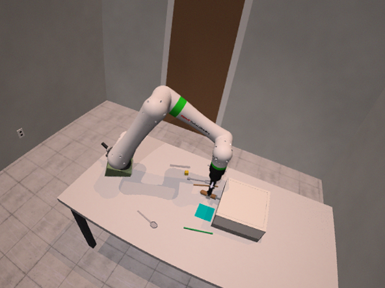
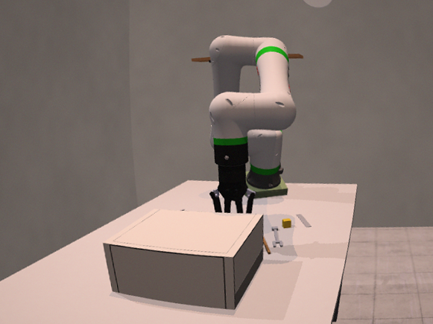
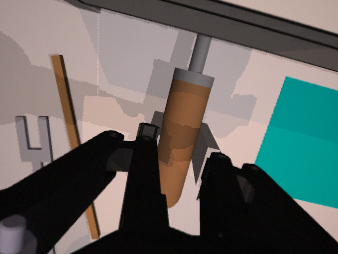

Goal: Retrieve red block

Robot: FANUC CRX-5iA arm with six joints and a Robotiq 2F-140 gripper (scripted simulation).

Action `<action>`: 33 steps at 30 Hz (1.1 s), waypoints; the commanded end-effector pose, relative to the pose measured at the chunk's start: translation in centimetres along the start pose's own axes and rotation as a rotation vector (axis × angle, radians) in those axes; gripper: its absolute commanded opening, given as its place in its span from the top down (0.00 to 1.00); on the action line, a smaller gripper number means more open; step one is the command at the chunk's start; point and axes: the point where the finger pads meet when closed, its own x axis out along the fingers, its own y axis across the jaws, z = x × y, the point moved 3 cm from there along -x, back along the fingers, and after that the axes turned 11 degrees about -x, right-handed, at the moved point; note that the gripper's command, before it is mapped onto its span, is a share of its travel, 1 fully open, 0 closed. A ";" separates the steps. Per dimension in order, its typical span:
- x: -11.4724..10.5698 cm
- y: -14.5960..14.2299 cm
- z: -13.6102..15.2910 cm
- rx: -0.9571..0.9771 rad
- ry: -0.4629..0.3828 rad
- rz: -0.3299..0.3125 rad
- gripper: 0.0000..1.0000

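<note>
My gripper (image 1: pixel 210 193) (image 3: pixel 177 131) is shut on the brown wooden handle of a tool (image 1: pixel 204 192) (image 3: pixel 186 115), low over the table just in front of the cabinet (image 1: pixel 245 207) (image 2: pixel 169 273) (image 3: pixel 250 27). The tool's grey metal shaft (image 3: pixel 200 52) points into the dark gap under the cabinet. The teal square (image 1: pixel 204 211) (image 3: pixel 305 145) lies flat on the table beside the tool, against the cabinet's front. The red block is hidden in every view. In the exterior view the cabinet hides my fingertips (image 2: pixel 233 206).
A thin wooden stick (image 1: pixel 203 184) (image 2: pixel 267 245) (image 3: pixel 70 125), a grey wrench (image 1: pixel 193 179) (image 2: pixel 275 237) (image 3: pixel 32 142), a yellow cube (image 1: pixel 186 172) (image 2: pixel 286 223) and a grey strip (image 1: pixel 179 165) (image 2: pixel 304 220) lie behind the gripper. A green rod (image 1: pixel 197 230) and a spoon (image 1: pixel 151 222) lie nearer the table's front edge.
</note>
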 end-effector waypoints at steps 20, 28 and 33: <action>0.0 0.1 0.0 0.000 0.000 0.000 1.00; 0.0 1.0 0.2 0.000 0.000 0.000 1.00; 0.0 2.2 0.4 0.000 0.000 0.000 1.00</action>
